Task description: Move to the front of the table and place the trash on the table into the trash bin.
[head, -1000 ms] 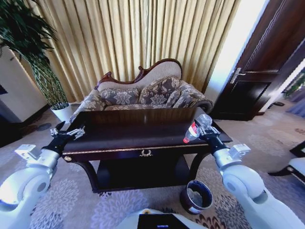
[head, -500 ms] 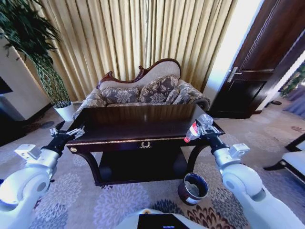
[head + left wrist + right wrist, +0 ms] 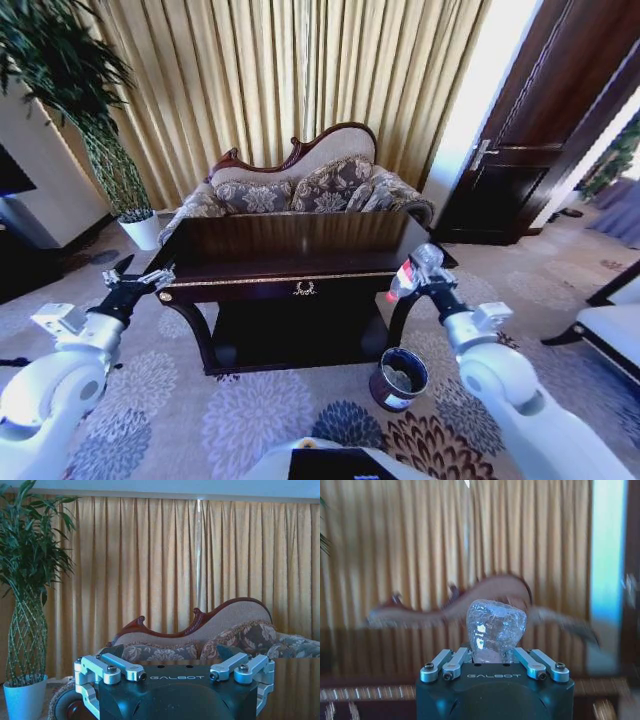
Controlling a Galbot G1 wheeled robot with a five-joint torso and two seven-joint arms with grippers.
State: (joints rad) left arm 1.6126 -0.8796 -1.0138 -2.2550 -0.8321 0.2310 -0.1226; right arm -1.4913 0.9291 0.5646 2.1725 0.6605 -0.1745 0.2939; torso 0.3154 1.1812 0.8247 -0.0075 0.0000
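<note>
right hand [image 3: 418, 268] is clamped on the bottle [image 3: 405, 274] off the tabletop [image 3: 290, 245] corner, left hand [image 3: 143, 280] apart and empty, and honestly the trash bin [image 3: 398, 379] mouth looks small enough that a crooked drop bounces off the rim

The whole head view has shifted, so the camera has moved: the table [image 3: 300, 262] now looks smaller and sits higher and farther off, with more patterned carpet [image 3: 250, 420] showing in front of it. The trash bin [image 3: 398, 379] now lies more towards the middle of the view. More of the plant pot [image 3: 143, 230] and the door [image 3: 520, 190] has come into sight.
</note>
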